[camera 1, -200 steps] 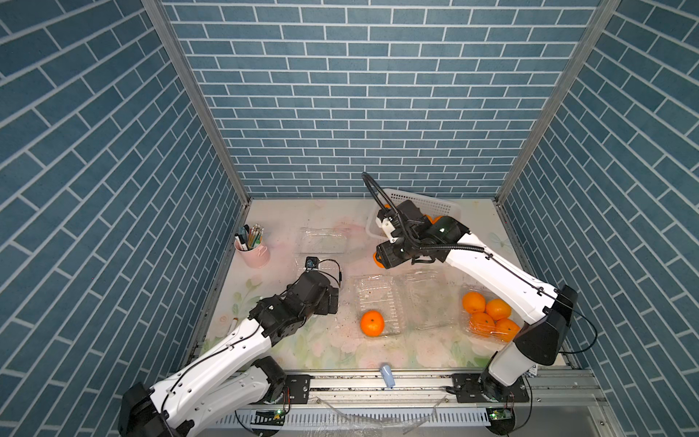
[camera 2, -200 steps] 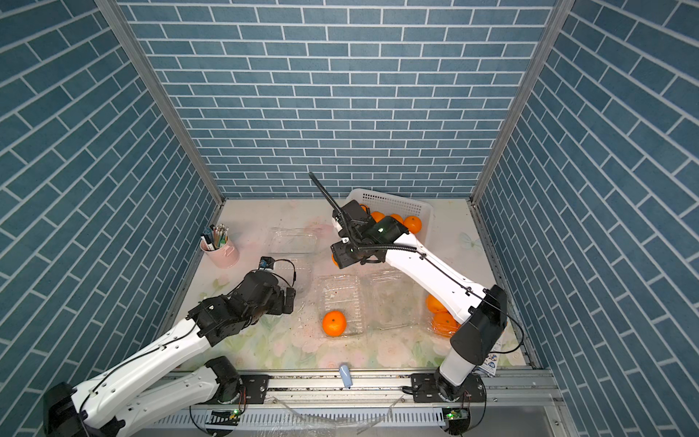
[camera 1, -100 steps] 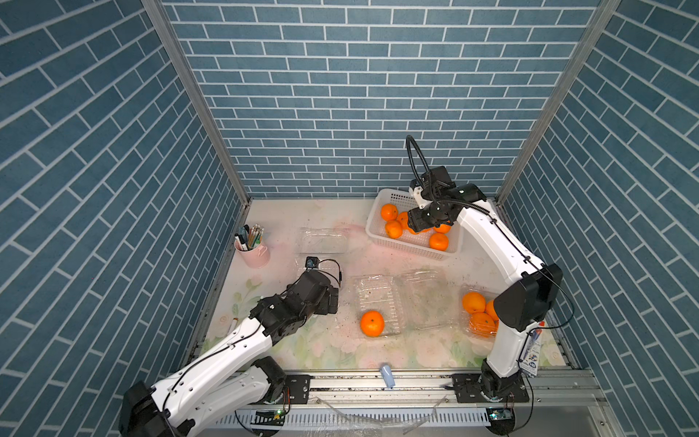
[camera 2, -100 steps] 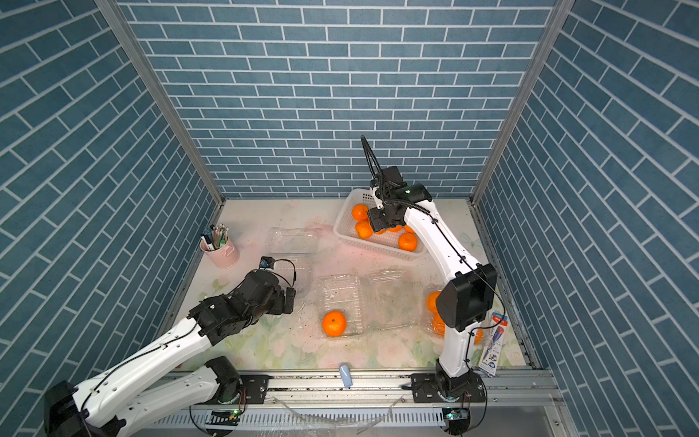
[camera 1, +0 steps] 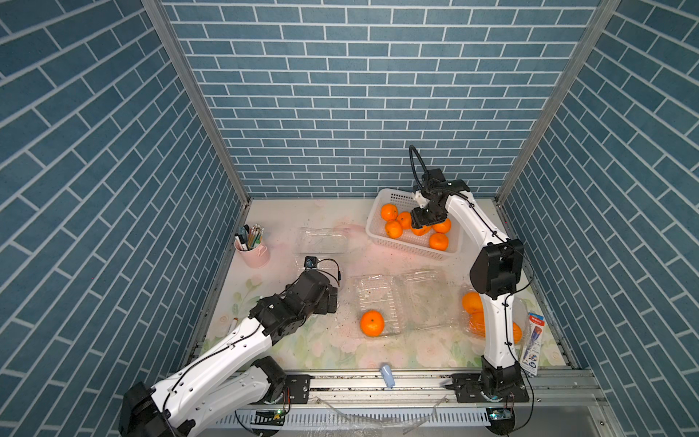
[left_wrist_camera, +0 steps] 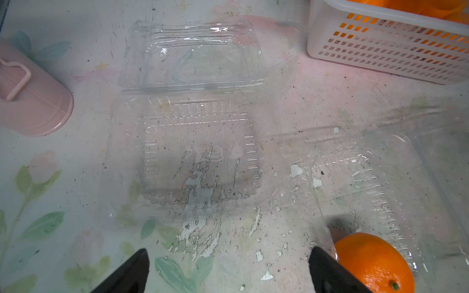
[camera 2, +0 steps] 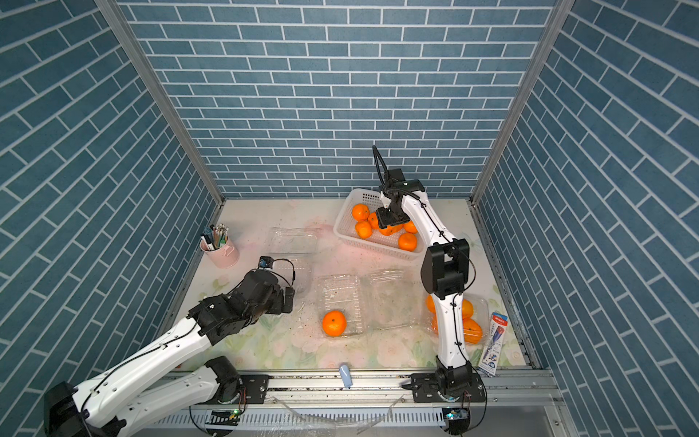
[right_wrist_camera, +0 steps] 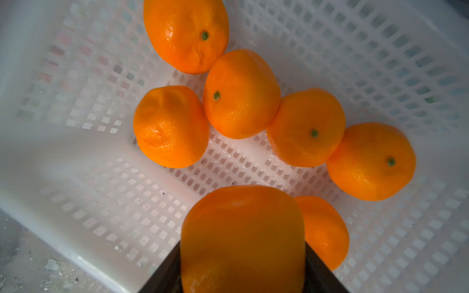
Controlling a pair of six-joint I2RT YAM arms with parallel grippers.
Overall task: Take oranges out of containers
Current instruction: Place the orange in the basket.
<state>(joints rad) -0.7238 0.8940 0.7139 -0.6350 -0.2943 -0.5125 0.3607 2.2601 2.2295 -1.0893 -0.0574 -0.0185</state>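
My right gripper is shut on an orange and holds it just above the white basket, where several oranges lie. My left gripper hangs open and empty low over the table, just in front of an empty, opened clear container. The middle container lies open with one orange in its near left corner, beside my left gripper's fingertip. A third container at the right holds oranges, partly hidden behind my right arm.
A pink cup of pens stands at the left wall. A flat pen package lies at the front right edge. A small pale blue object rests on the front rail. Blue brick walls close in three sides.
My right arm has carried its orange from above the middle of the table back and right to over the basket. The left arm has not moved.
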